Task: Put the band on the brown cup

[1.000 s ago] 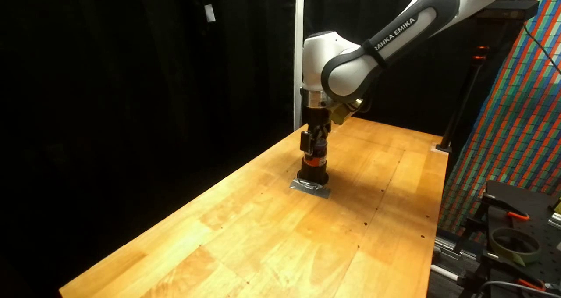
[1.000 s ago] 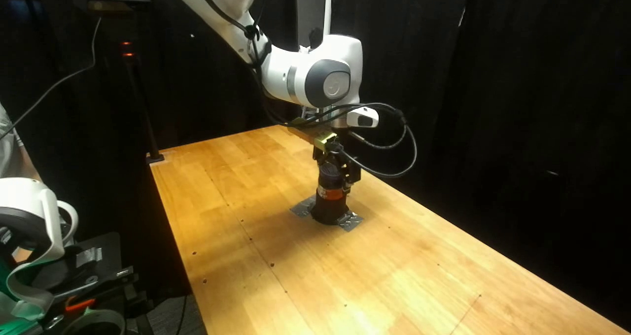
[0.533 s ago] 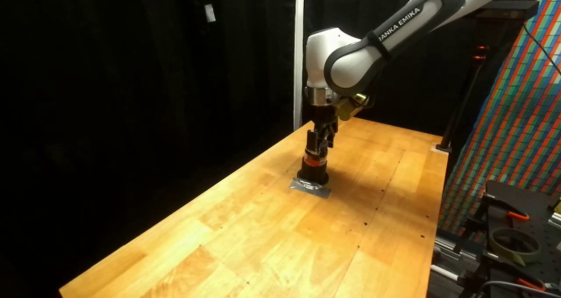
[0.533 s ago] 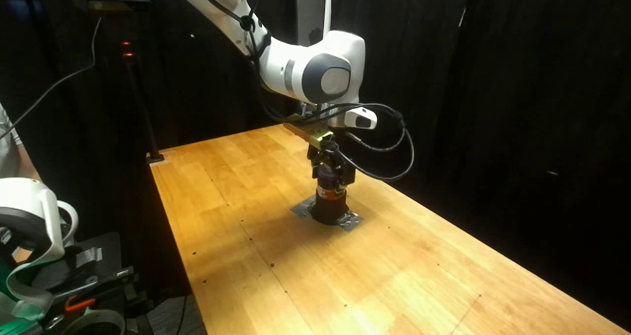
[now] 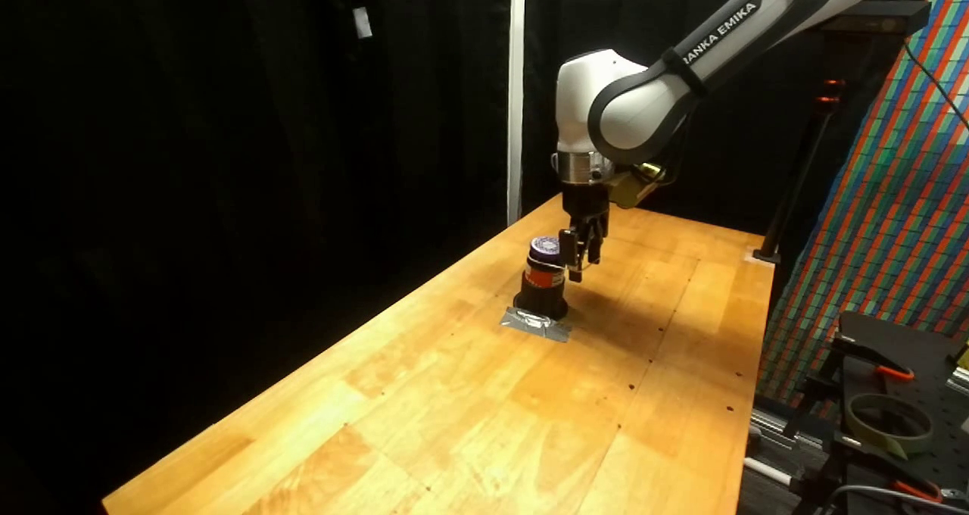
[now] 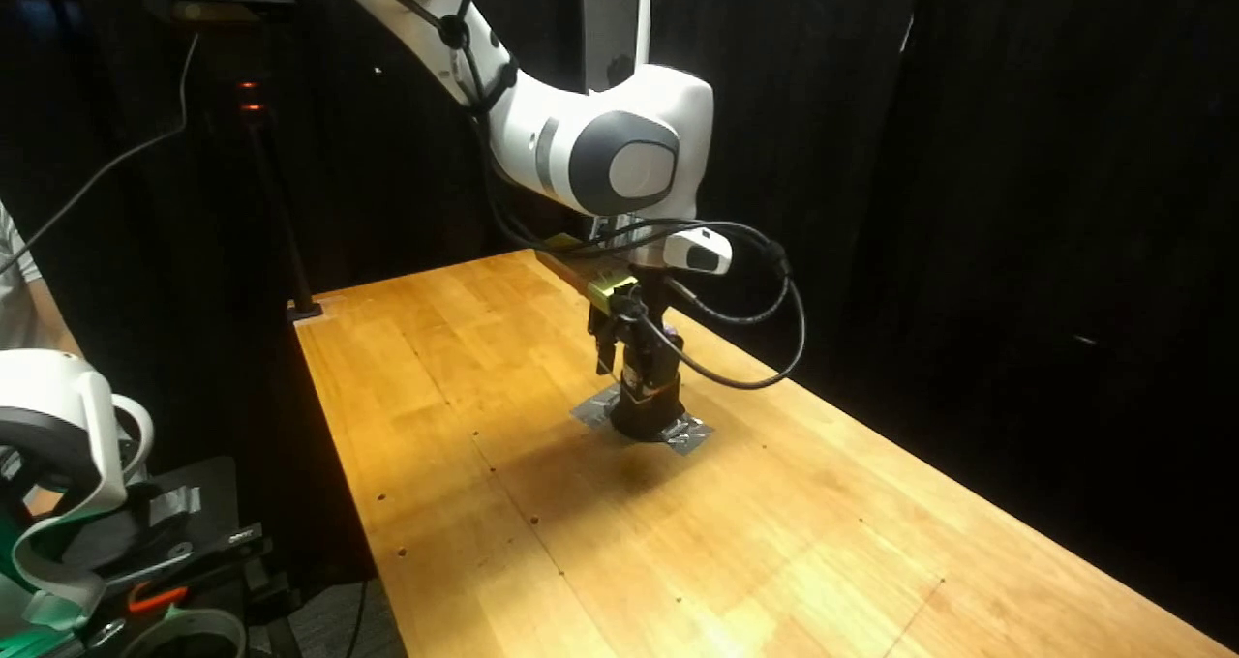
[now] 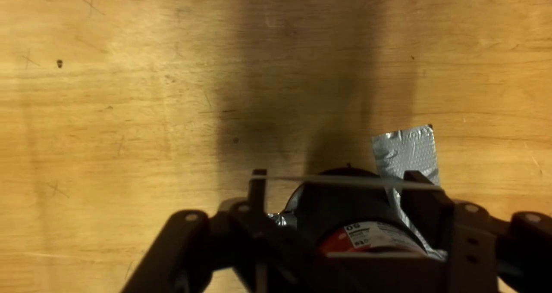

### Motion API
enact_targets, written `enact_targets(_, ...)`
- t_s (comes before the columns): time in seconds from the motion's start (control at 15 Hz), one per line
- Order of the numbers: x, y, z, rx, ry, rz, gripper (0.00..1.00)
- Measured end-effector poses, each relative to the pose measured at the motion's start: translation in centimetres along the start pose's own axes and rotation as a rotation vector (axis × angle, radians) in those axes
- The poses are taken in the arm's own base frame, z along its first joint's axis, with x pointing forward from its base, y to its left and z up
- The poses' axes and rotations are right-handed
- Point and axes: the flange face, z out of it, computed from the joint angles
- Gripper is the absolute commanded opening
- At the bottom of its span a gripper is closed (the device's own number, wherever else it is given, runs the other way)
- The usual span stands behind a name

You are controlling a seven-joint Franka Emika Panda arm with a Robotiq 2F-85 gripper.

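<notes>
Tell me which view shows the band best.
The wrist view: there the band shows largest, a pale strand stretched between the two fingertips. Both exterior views show only thin, faint traces of it by the brown cup.

1. The white and grey arm (image 5: 723, 36) slanted down from the upper right in an exterior view.
2. Its wrist (image 5: 587, 98) hung roughly upright at the lower end.
3. The gripper (image 7: 340, 177) pointed downward, its two fingers (image 7: 424, 207) spread apart.

Free room over foreground table (image 5: 454, 424), but brown cup (image 5: 540, 280) beside tool (image 7: 338, 179).
</notes>
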Motion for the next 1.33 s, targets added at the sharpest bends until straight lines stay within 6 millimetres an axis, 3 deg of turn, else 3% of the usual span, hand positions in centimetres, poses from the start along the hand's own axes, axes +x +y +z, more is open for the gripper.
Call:
enact_targets(0.4,-2.6,-0.4,0.2,0.015,0.166,-0.008,0.04)
enact_targets(0.47,-3.1,-0.5,0.2,0.017,0.21,-0.009,0.01)
enact_targets(0.8,-6.5,-0.7,0.3,0.03,0.463,0.016,0.0)
enact_targets(1.33,-11.0,1.7,-0.4,0.048,0.831,0.101,0.0)
